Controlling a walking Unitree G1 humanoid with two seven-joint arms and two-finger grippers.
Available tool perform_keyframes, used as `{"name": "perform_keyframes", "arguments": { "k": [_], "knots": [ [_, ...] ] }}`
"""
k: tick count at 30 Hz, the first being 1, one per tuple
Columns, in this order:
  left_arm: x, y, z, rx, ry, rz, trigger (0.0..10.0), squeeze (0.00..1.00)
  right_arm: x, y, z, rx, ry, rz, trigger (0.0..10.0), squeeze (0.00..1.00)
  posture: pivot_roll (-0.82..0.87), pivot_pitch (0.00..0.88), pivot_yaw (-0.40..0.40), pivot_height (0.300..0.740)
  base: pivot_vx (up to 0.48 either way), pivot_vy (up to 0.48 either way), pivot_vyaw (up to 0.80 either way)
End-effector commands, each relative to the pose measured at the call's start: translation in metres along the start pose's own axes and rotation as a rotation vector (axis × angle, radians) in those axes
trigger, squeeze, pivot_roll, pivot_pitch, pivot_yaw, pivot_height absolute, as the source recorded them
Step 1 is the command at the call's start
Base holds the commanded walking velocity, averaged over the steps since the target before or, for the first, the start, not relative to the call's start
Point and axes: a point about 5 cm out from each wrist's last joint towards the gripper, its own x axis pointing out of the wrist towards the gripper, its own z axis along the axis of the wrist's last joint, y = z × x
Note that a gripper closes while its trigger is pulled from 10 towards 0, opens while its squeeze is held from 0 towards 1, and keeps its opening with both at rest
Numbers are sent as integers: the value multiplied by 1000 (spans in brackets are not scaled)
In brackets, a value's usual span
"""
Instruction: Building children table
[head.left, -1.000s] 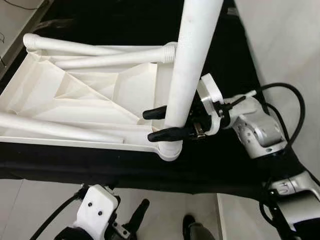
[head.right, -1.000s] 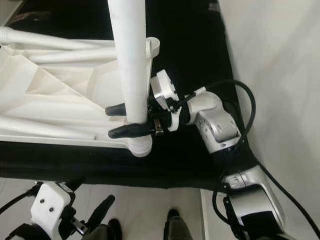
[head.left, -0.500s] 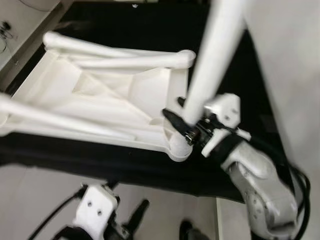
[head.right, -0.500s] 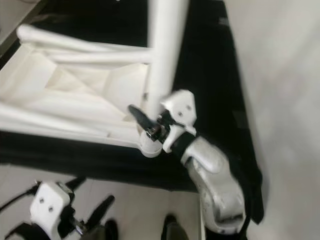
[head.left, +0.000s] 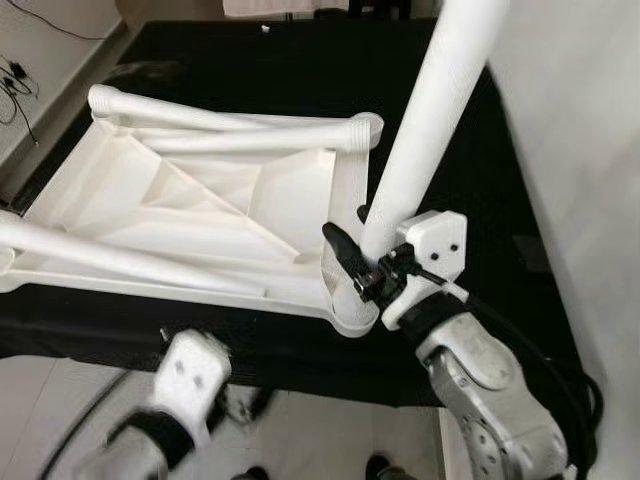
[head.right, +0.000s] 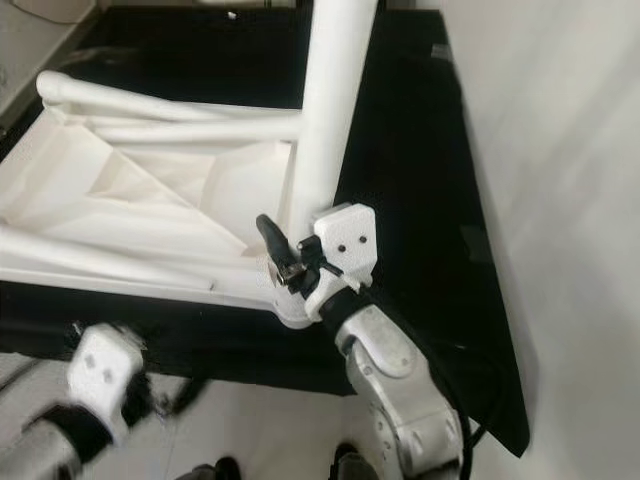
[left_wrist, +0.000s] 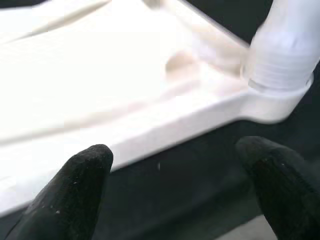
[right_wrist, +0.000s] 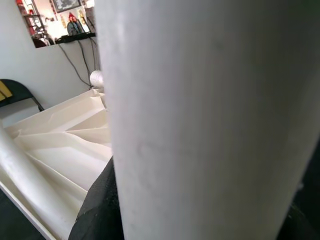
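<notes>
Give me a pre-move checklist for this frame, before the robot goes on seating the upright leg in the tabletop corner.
1. Right gripper closed around the upright leg near its base: ok.
2. Leg base at the corner socket of the upturned tabletop: ok; fully seated: cannot tell.
3. Leg straight: not ok, it leans.
4. Left gripper free to steady the tabletop: ok, jaws open and holding nothing, just off the near edge.
5. Tabletop fully supported on the black cloth: ok.
6. Other legs fixed: cannot tell.

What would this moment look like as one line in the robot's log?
right gripper: shut on table leg, at tabletop corner socket | left gripper: open, near tabletop edge | surface: black cloth
</notes>
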Motion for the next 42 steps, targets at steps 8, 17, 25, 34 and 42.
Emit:
{"name": "perform_keyframes", "arguments": {
  "k": [8, 17, 25, 34, 42],
  "knots": [
    [27, 27, 52, -53, -219, -33, 10000, 0, 1, -13, -29, -71, 74, 54, 10000, 0, 49, 202, 32, 740, 0, 0, 0],
    [45, 29, 101, -182, -400, -246, 10000, 0, -1, 2, -40, -160, 112, 264, 10000, 0, 37, 170, 48, 740, 0, 0, 0],
    [45, 16, 115, -229, -393, -521, 10000, 0, 12, 8, -41, -125, 119, 313, 10000, 0, 28, 155, 49, 740, 0, 0, 0],
    [38, 12, 116, -238, -356, -651, 10000, 0, 30, -7, -46, 125, 215, 223, 10000, 0, 22, 155, 44, 740, 0, 0, 0],
    [39, 16, 117, -231, -337, -626, 10000, 0, 37, -14, -40, 157, 196, 231, 10000, 0, 26, 161, 38, 740, 0, 0, 0]
  ]
}}
